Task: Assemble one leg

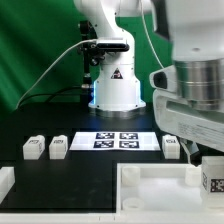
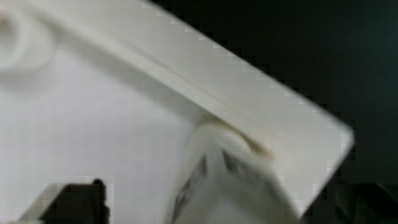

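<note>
Over the white moulded base (image 1: 150, 180), toward its end on the exterior view's right, the gripper (image 1: 205, 160) hangs large in the foreground with its fingers pointing down. Directly under them is the leg (image 1: 213, 180), a small white block with a black-and-white tag facing the exterior camera. Its top end meets the fingertips and is partly hidden by them, so the leg lies in line with the fingers rather than beside them. The pads are not clamped on it but merely stand around it. The leg stands upright, its long axis vertical, top toward the gripper and foot toward the base's surface just inside the front rim. Contact between foot and base cannot be made out.

From the wrist, the base fills most of the picture as a pale slab with a raised rim running to one corner. A smeared grey-white shape sits at that corner, too blurred to name.

Behind the base, on the black table (image 1: 90, 172), the marker board (image 1: 118, 140) lies flat. One spare block (image 1: 35, 147) and another spare block (image 1: 58, 148) sit behind the base toward the exterior view's left, well apart from it. A third spare block (image 1: 172, 146) sits near its back rim, just beside the board
</note>
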{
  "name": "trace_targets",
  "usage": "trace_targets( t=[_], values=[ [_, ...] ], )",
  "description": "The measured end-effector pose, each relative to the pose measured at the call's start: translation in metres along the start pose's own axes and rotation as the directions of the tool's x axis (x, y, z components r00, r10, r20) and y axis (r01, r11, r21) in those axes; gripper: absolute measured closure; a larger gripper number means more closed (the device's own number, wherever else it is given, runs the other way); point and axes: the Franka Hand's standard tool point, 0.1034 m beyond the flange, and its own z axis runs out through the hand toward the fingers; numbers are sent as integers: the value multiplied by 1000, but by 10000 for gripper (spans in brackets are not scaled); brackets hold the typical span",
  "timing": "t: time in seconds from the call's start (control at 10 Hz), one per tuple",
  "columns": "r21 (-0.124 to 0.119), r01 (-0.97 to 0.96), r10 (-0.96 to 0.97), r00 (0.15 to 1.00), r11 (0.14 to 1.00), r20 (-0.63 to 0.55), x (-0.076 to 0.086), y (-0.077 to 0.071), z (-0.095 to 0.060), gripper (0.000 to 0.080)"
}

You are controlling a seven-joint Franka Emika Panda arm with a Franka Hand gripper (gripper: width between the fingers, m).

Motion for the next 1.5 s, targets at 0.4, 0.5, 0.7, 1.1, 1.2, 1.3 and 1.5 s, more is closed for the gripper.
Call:
trace_targets(
  t=[0.4, 0.5, 0.7, 1.1, 1.2, 1.3, 1.5],
  values=[
    [-36, 460, -461, 887, 887, -31, 7, 1, -1, 151],
    [-62, 609, -612, 790, 791, -41, 8, -1, -3, 151],
    [-53, 596, -598, 800, 801, -45, 8, -2, -3, 253],
    [-41, 399, -401, 915, 916, -53, 10, -1, -2, 502],
    [-19, 245, -246, 968, 969, -49, 12, 0, -2, 502],
    [2, 63, -63, 997, 998, -39, 12, 1, -2, 503],
    [26, -297, 297, 955, 955, -6, 12, 1, 0, 505]
  ],
)
